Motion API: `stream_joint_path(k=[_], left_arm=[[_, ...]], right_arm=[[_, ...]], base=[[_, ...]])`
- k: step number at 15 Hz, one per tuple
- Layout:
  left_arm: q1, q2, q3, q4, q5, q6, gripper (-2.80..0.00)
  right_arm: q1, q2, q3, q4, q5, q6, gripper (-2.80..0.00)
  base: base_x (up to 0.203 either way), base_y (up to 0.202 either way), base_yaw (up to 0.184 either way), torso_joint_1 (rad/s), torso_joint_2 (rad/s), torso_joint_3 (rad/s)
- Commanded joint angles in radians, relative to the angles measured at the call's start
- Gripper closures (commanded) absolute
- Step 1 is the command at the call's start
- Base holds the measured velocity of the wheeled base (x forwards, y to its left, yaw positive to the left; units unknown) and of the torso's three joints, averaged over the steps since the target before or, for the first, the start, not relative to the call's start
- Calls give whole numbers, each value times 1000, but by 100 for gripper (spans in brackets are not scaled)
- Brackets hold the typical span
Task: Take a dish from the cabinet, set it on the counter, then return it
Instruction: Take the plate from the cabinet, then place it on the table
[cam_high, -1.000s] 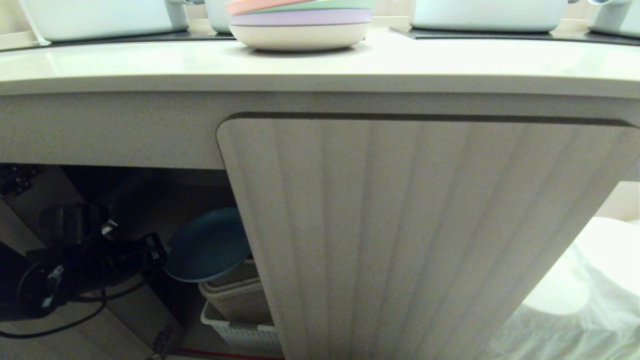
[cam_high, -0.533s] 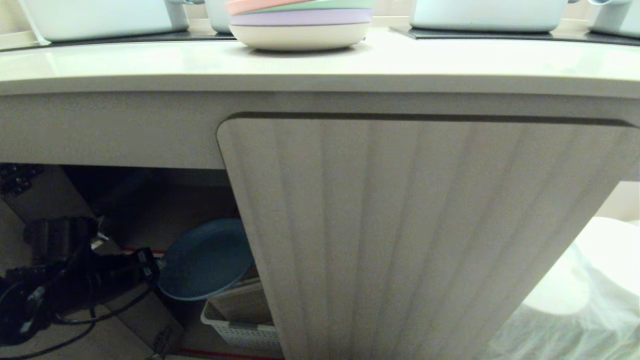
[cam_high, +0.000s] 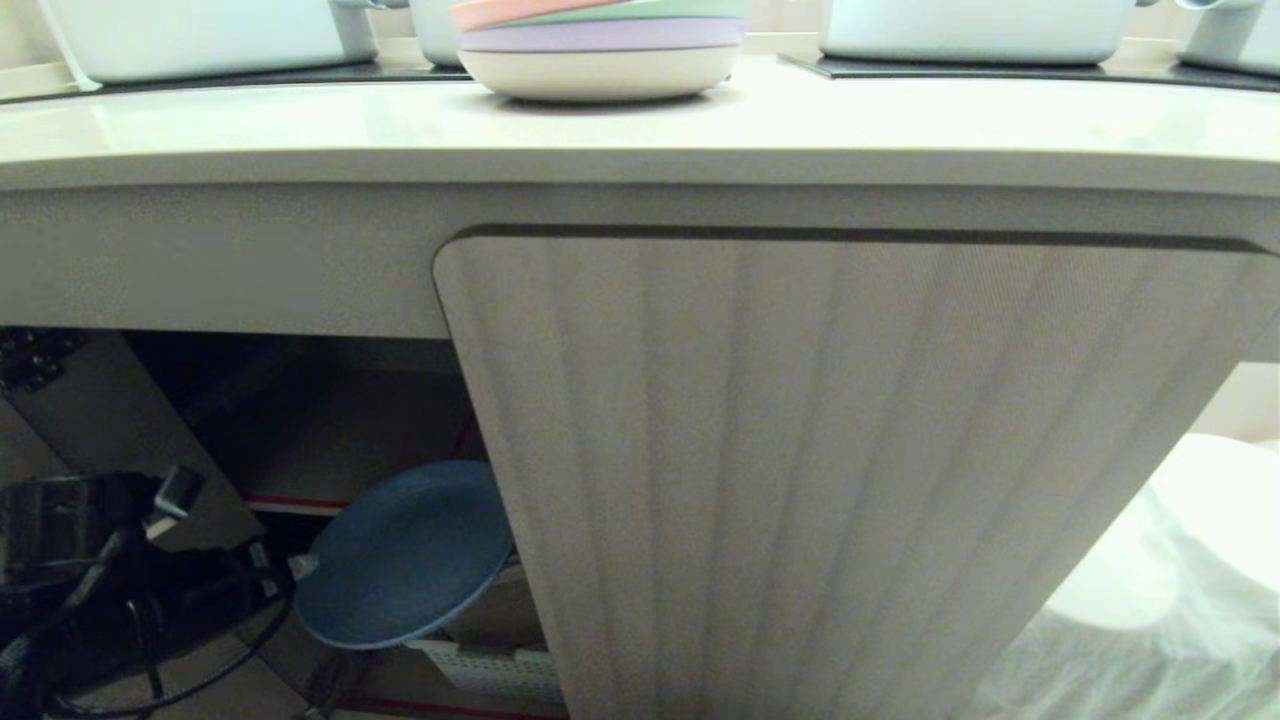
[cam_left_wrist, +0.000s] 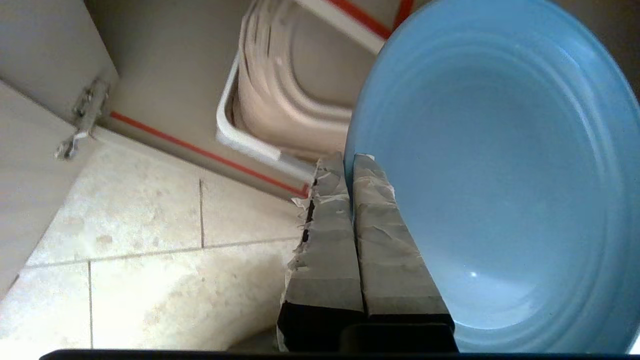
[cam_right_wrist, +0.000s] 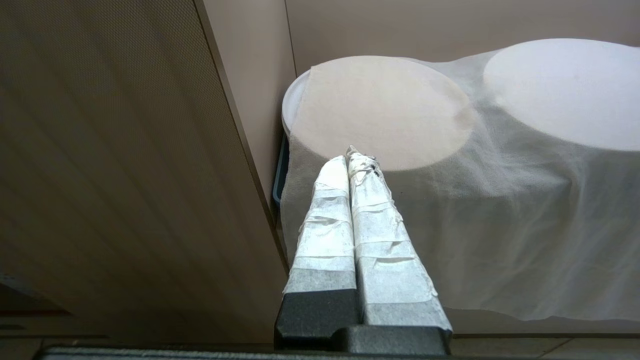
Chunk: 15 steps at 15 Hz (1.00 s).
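The dish (cam_high: 405, 555), a round light-blue plate, hangs tilted in the open left bay of the cabinet (cam_high: 800, 450), just above a basket. My left gripper (cam_high: 292, 570) is shut on the dish's left rim. In the left wrist view its taped fingertips (cam_left_wrist: 348, 161) pinch the rim, and the dish (cam_left_wrist: 500, 175) fills the side beyond them. The cream counter (cam_high: 640, 125) runs above. In the right wrist view my right gripper (cam_right_wrist: 350, 157) is shut and empty, parked beside the cabinet's outer side.
A pink-topped stack of pastel plates (cam_high: 600, 45) and white pots (cam_high: 200, 35) stand on the counter. Under the dish sits a white basket (cam_high: 490, 668) holding beige containers (cam_left_wrist: 295, 95). The open door's hinge (cam_left_wrist: 82, 117), tiled floor (cam_left_wrist: 150, 225) and cloth-covered round things (cam_right_wrist: 450, 150) are nearby.
My left gripper has drawn the dish outward from the cabinet bay, toward the left. The red-edged shelf behind it has come into sight. The right arm is still.
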<state>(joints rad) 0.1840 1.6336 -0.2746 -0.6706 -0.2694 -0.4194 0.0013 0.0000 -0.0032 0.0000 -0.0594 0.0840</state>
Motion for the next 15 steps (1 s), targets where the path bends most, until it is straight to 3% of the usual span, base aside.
stream_joint_path(k=[1,10,15], left_arm=[[1,-55,45,-3,-3,-2,0],[66,-123,130,-2,-6,-2,0],[74,-216,195,9,-49,4,0]], right_arm=[[0,0,0,0,0,0,0],[0,0,0,0,0,0,0],[0,0,0,0,0,0,0]], base=[[0,0,0,0,0,0],[0,0,0,0,0,0],[0,0,0,0,0,0]])
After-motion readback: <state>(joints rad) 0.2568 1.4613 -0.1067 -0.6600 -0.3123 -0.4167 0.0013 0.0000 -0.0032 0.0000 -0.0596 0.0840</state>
